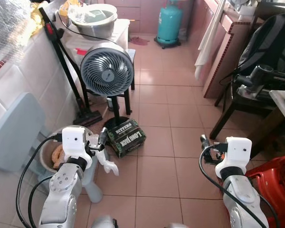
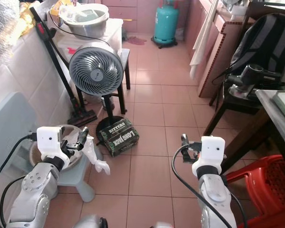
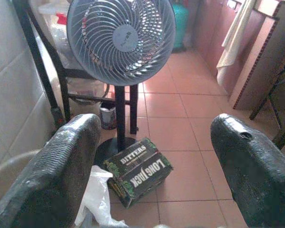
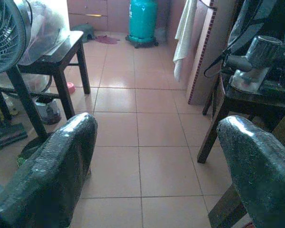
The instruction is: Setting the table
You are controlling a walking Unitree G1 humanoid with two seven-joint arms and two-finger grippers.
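Tiled floor [image 1: 156,109]; fan [image 1: 107,71], Long Jack box [image 3: 138,172] ahead of left gripper [image 3: 152,166], spread. Right gripper [image 4: 156,166] spread, holding nothing.

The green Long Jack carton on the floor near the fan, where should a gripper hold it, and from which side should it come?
Probably from above, across the short width of the green carton. It lies flat on the tiles, tilted diagonally, with its broad printed face up, so the long side walls are free. The fan base is close behind it, so approach from the open floor side. The left gripper, open, is nearest.
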